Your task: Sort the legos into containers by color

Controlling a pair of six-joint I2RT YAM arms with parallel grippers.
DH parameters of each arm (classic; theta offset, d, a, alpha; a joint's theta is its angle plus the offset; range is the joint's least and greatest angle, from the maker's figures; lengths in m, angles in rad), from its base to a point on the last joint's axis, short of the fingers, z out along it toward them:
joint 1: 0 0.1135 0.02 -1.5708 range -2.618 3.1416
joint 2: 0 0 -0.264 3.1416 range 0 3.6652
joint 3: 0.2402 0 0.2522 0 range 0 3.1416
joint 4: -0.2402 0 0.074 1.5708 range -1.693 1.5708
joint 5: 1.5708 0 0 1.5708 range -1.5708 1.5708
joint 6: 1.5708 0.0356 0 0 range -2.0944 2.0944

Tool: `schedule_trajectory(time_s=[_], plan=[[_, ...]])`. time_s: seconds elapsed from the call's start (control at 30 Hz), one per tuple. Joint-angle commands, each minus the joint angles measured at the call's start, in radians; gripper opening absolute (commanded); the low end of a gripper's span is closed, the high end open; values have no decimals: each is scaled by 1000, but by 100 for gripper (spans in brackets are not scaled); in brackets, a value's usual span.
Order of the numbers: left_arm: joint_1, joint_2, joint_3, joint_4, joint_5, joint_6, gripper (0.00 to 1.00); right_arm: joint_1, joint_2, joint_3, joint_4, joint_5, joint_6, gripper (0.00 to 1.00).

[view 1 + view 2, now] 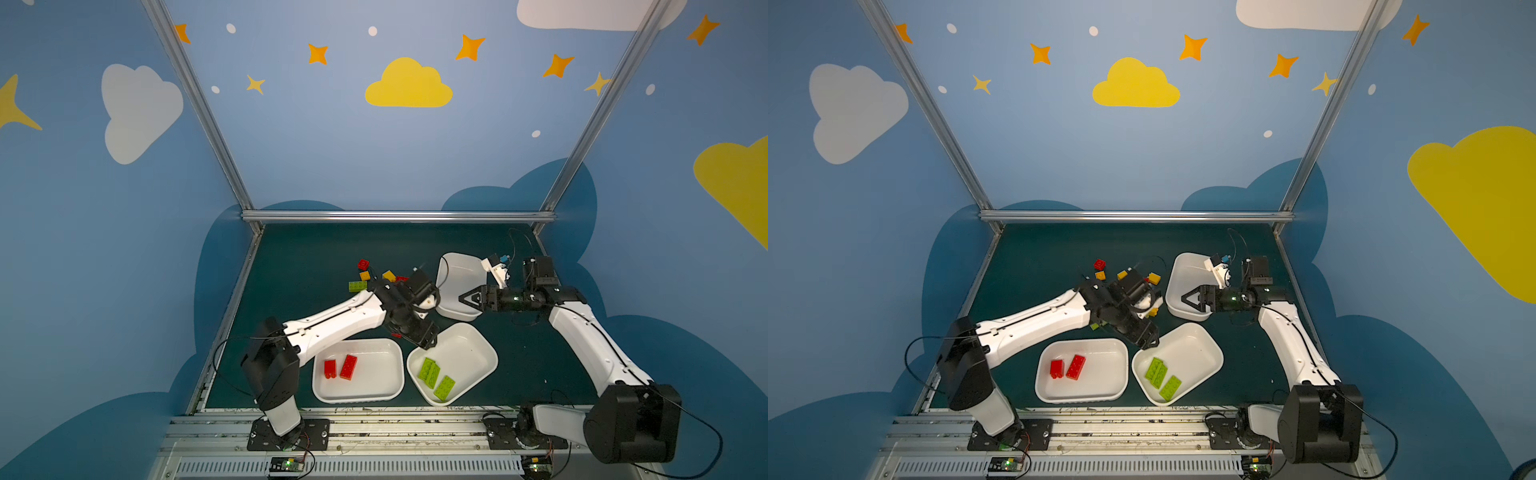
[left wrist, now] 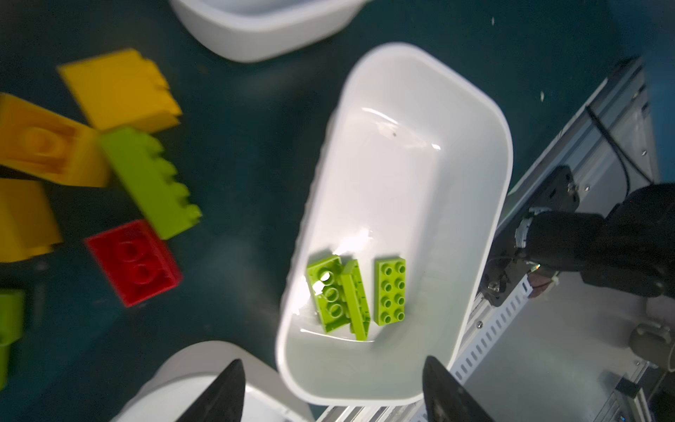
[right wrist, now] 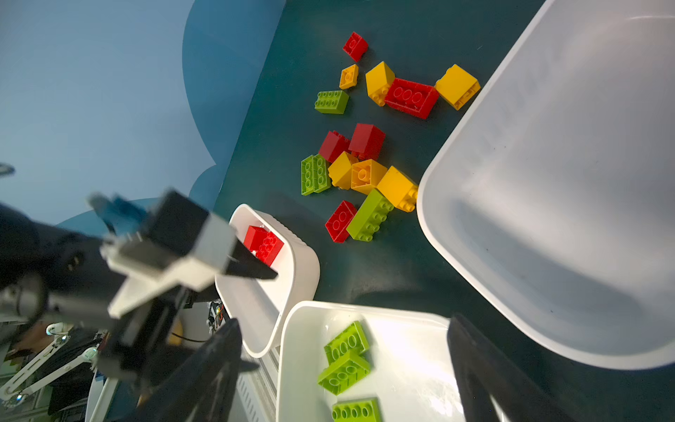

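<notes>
My left gripper [image 1: 432,338] [image 2: 332,394] hangs open and empty over the far-left rim of a white container [image 1: 467,347] [image 2: 401,182]. Three lime green legos [image 1: 434,376] [image 2: 389,290] lie inside that container. Beside it, another container [image 1: 386,365] holds two red legos [image 1: 340,368]. My right gripper [image 1: 463,298] [image 3: 343,365] is open and empty over the far container [image 1: 457,270] [image 3: 566,182], which has nothing in it. Several loose red, green and yellow-orange legos [image 1: 365,275] [image 3: 365,171] lie on the mat behind my left arm.
The green mat [image 1: 311,257] ends at a metal rail [image 1: 395,216] at the back and at the slotted aluminium base [image 1: 374,428] in front. My left forearm [image 1: 332,324] crosses above part of the loose pile.
</notes>
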Motion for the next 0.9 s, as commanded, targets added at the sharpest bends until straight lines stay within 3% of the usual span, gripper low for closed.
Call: schedule_trajectory(time_s=[0.0, 0.17, 0.37, 0.53, 0.87], plan=[[103, -14, 12, -98, -94, 32, 80, 4, -24, 5, 8, -16, 8, 87], [302, 7, 15, -38, -120, -77, 80, 16, -23, 1, 25, -16, 22, 86], [445, 83, -14, 140, -156, -420, 81, 30, -15, -8, 48, -16, 35, 87], [486, 172, 17, 150, -245, -685, 86, 30, -12, -6, 47, -16, 33, 87], [498, 389, 266, -140, -368, -1045, 87, 30, 8, -20, 66, -26, 34, 87]])
